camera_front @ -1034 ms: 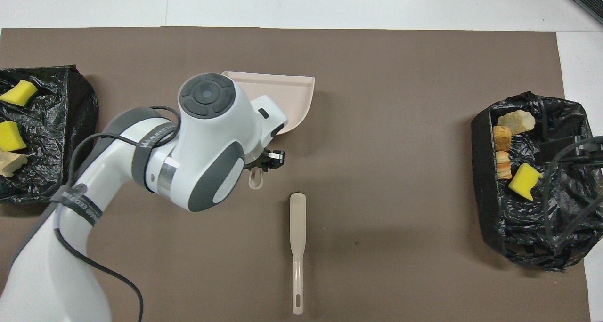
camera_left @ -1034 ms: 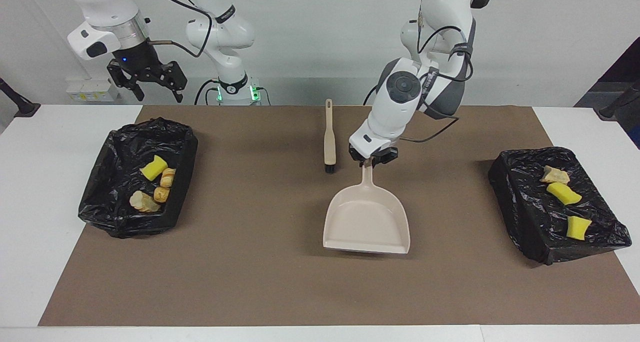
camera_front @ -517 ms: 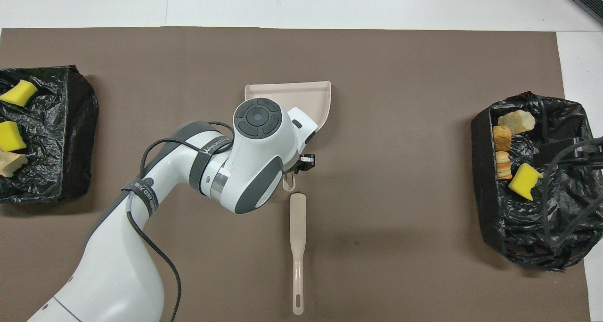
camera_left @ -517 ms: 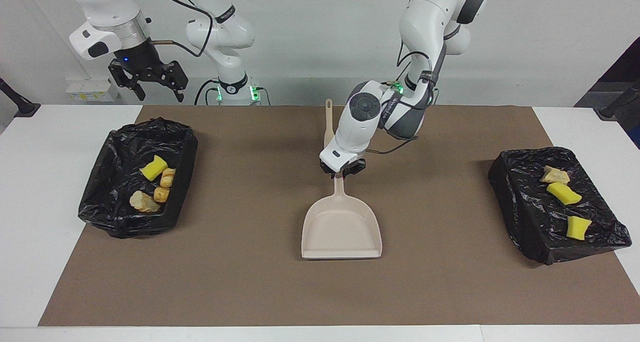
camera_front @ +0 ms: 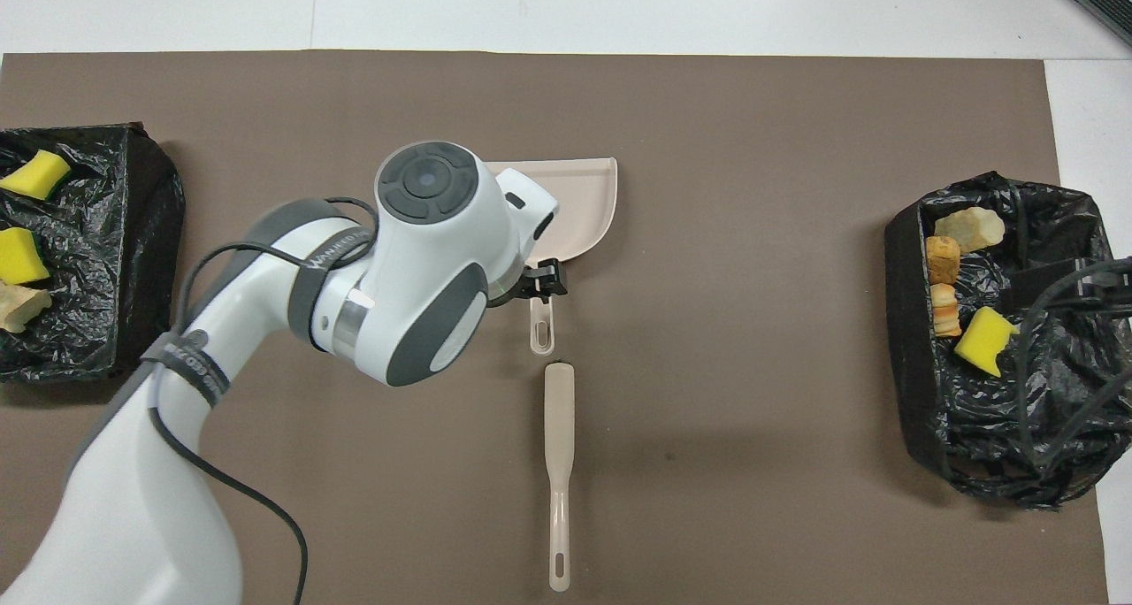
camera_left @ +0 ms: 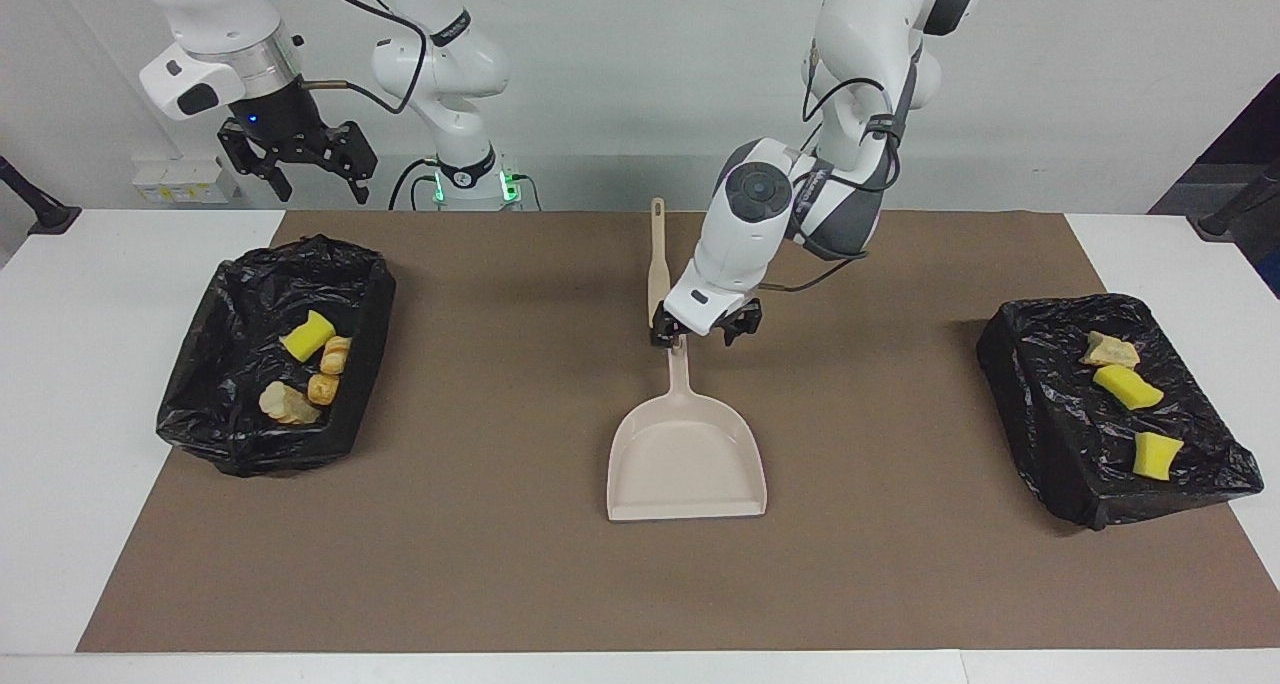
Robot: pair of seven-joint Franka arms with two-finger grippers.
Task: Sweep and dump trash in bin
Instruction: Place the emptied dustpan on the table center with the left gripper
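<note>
The beige dustpan lies flat on the brown mat, its handle pointing toward the robots. My left gripper hovers open just over that handle, holding nothing. The beige brush lies in line with the handle, nearer to the robots. All the trash sits in the two black-lined bins. Yellow foam and bread lumps fill the bin at the right arm's end. Other pieces lie in the bin at the left arm's end. My right gripper waits open, raised by its bin.
The brown mat covers most of the white table. The right arm's black cables hang over the bin at that end.
My left gripper slid the dustpan toward the right arm's end to the mat's middle, then opened and let go of the handle. The right arm stayed put.
</note>
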